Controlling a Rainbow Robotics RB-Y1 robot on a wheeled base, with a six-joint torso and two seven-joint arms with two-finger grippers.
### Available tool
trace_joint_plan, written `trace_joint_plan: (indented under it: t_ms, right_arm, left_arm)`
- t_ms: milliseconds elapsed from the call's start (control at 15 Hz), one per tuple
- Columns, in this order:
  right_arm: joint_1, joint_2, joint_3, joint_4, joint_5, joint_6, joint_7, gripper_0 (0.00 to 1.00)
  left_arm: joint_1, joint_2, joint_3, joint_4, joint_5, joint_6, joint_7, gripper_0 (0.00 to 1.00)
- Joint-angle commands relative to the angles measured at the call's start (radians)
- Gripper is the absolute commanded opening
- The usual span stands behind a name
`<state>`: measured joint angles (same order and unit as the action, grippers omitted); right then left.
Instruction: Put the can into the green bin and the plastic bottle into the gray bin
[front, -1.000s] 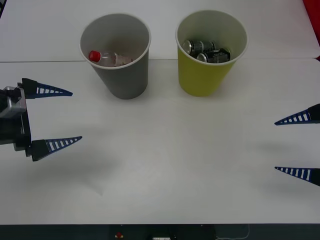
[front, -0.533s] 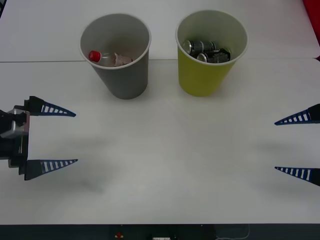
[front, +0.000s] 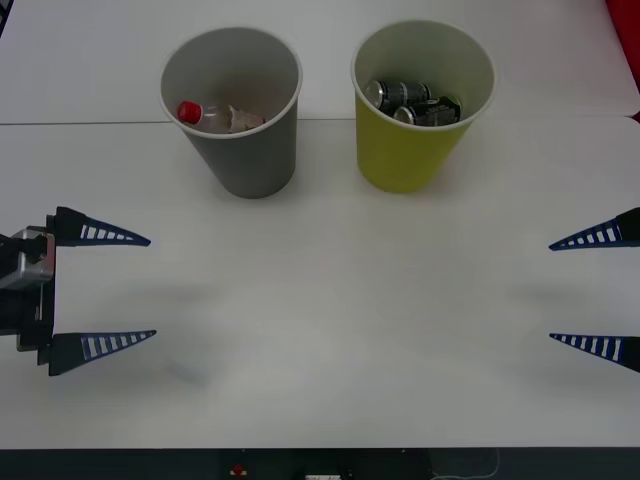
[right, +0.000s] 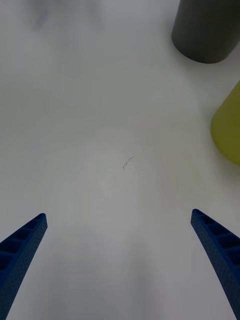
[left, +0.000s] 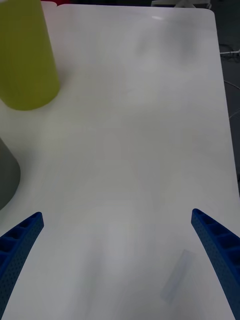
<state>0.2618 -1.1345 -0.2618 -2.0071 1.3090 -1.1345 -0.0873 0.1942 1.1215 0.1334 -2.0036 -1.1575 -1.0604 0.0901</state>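
You have the plastic bottle (front: 215, 116) lying inside the gray bin (front: 240, 160), its red cap toward the bin's left wall, and two dark cans (front: 410, 101) resting on the bottom of the green bin (front: 410, 150) just beside it on the right. Both bins stand upright near the far side of the white table (front: 330, 300), close together but not touching, and nothing else of the task lies on the table in front of them. Judged from this, the sorting looks done and the step in hand is parking the arms. Your left tool (front: 100, 288) hovers well above the table at the left edge, spread wide with nothing between its fingers; your right tool (front: 595, 292) sits at the right edge, likewise wide and empty. Both are well apart from the bins. To finish cleanly, keep each tool on its own side, draw back away from the bins rather than across them, and hold height above the table so a fingertip does not scrape the surface or nudge a bin and tip it.
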Motion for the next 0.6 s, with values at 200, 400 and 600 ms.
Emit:
trace_joint_plan:
  t_ms: [200,400,600]
  right_arm:
    - [0.0,0.0,0.0,0.0,0.0,0.0,0.0,1.0]
    - [0.0,0.0,0.0,0.0,0.0,0.0,0.0,1.0]
    - [0.0,0.0,0.0,0.0,0.0,0.0,0.0,1.0]
  left_arm:
    - [0.002,0.0,0.0,0.002,-0.021,0.007,0.002,1.0]
    - [0.002,0.0,0.0,0.002,-0.051,0.023,0.008,1.0]
    - [0.002,0.0,-0.001,0.005,-0.064,0.037,0.013,1.0]
